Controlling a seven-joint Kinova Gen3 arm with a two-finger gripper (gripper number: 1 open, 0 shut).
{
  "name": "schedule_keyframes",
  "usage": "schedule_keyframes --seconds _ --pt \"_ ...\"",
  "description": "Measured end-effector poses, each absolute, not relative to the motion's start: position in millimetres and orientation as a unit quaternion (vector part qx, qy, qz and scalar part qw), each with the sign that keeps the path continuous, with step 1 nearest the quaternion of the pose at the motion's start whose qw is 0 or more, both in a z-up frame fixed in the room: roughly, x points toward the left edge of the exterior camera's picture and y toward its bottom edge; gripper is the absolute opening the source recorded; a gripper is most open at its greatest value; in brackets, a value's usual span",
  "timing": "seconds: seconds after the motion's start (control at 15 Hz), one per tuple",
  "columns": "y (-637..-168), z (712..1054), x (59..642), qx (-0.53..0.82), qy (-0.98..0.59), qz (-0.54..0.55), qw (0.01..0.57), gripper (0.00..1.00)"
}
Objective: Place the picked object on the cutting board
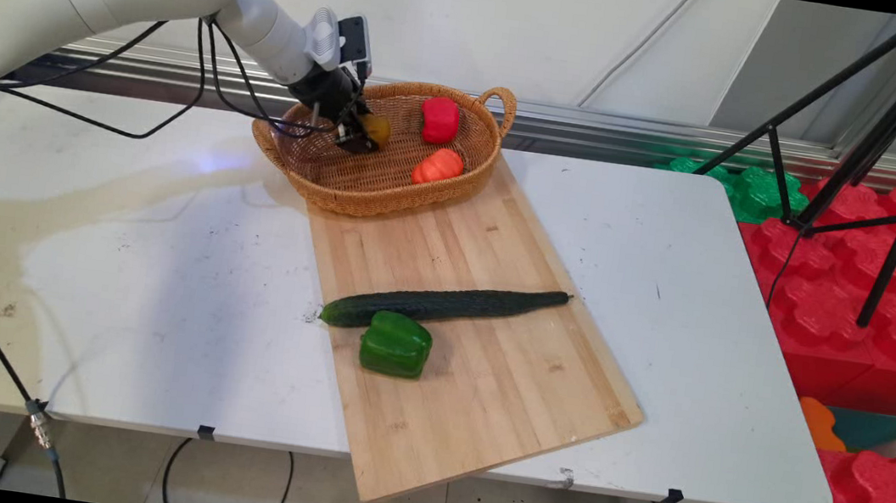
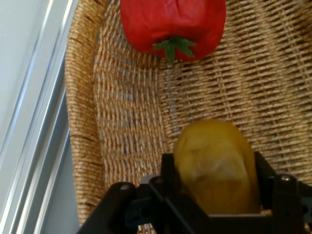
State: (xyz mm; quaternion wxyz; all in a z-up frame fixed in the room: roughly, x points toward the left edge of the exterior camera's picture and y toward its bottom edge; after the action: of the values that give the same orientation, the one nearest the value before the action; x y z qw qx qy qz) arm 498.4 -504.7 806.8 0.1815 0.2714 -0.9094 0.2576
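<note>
My gripper [image 1: 362, 132] hangs inside the wicker basket [image 1: 353, 189] at its left side, shut on a yellow-brown potato [image 1: 377, 129]. In the hand view the potato [image 2: 217, 168] sits between the two black fingers [image 2: 168, 170], low over the basket's woven floor [image 2: 126, 126]. A red bell pepper [image 1: 439, 119] lies at the basket's back, and shows in the hand view as the red pepper [image 2: 173, 22] just beyond the potato. An orange pepper [image 1: 438, 166] lies in the basket to the right of my gripper.
The basket stands on the far end of a wooden cutting board [image 1: 486, 359]. A long cucumber [image 1: 445, 306] and a green bell pepper [image 1: 395, 345] lie on the board nearer the front. A black tripod [image 1: 879, 151] and red and green foam blocks [image 1: 853, 293] are to the right of the table.
</note>
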Motion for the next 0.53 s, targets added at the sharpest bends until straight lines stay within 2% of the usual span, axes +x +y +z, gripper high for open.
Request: schedule_keyframes --seconds 0.53 --pt "-485 826 501 0.267 -0.905 0.262 0.204 0.0"
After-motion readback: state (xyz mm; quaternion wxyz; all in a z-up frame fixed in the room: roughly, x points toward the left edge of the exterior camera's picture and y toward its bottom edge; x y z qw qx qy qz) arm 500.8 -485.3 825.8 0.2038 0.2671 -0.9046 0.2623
